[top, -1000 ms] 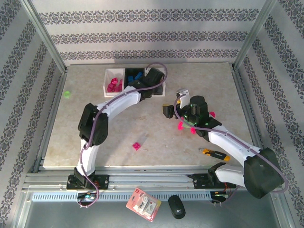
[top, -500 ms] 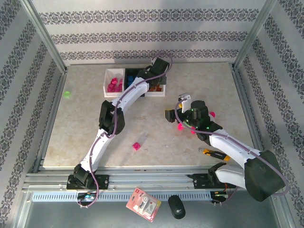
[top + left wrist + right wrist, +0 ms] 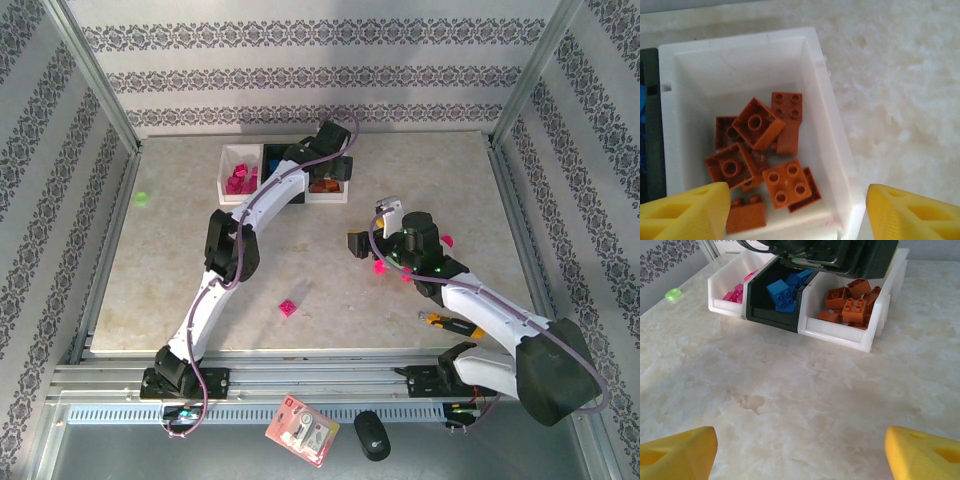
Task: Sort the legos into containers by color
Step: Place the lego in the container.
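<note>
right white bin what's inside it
Orange-brown legos in a loose pile, some overlapping. A yellow fingertip covers the bin's near corner, so anything there is hidden.

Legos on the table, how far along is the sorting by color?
Mostly done: pink bricks sit in the left white bin, blue bricks in the black bin, orange bricks in the right white bin. The left pincer hangs open and empty over the orange ones. Remaining: a stray pink brick on the table.
</note>
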You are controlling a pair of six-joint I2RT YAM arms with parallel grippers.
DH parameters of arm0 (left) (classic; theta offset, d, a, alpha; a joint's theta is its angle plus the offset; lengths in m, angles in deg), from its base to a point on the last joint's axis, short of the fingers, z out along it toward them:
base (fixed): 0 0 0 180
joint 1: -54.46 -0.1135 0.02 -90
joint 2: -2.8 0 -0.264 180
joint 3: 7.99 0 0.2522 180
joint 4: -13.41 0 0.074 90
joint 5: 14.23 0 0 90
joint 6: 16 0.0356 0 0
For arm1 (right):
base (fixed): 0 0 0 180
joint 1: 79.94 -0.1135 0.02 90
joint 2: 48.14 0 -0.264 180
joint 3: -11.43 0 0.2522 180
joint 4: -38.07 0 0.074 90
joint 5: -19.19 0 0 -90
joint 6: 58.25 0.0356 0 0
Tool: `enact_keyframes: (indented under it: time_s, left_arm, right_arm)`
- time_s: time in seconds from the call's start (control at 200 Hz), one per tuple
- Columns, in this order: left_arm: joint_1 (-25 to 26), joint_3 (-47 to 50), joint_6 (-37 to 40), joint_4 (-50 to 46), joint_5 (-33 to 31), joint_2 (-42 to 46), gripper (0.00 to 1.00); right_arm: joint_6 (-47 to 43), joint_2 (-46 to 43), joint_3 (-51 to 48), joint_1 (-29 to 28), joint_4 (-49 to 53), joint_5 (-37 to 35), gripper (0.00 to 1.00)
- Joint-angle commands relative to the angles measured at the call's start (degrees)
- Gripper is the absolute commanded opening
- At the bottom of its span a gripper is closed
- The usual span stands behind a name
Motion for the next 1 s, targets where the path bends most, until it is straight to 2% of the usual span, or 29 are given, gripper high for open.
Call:
enact_keyframes:
  time_s: [0.0, 0.075, 0.15, 0.275, 0.445, 0.655, 0.789, 0.994]
  left_arm:
    - [0.2, 6.0, 6.2, -1.0, 3.5, 9.8, 0.81]
    - [0.3, 16.0, 12.2, 0.8, 8.1, 16.3, 0.92]
    - [0.4, 28.8, 16.0, 4.5, 10.7, 24.2, 0.97]
    - [0.5, 48.2, 19.6, 10.4, 12.0, 37.0, 0.99]
    - [2.0, 66.3, 24.0, 11.5, 11.7, 50.3, 1.0]
    - [6.8, 79.5, 23.1, 8.5, 7.5, 59.7, 0.99]
    - [10.1, 83.7, 18.4, 6.6, 7.6, 61.0, 0.99]
    - [13.6, 89.8, 13.6, 10.2, 9.4, 60.9, 0.89]
  right_arm:
    - [1.0, -2.5, 0.7, 0.5, 1.3, 1.3, 0.87]
    - [0.7, -3.7, 0.2, 0.5, 2.4, 1.3, 0.87]
    - [0.4, -5.0, -0.7, 0.5, 3.2, 1.0, 0.87]
    - [0.7, -6.9, -2.4, 0.5, 3.0, 0.9, 0.88]
    - [0.8, -8.1, -2.9, 0.4, 3.0, 1.9, 0.88]
    - [1.0, -8.0, -3.2, -0.3, 3.1, 2.4, 0.88]
    - [1.4, -7.4, -3.6, -0.9, 2.2, 1.9, 0.88]
    - [1.3, -6.2, -3.1, -1.6, 2.2, 1.5, 0.88]
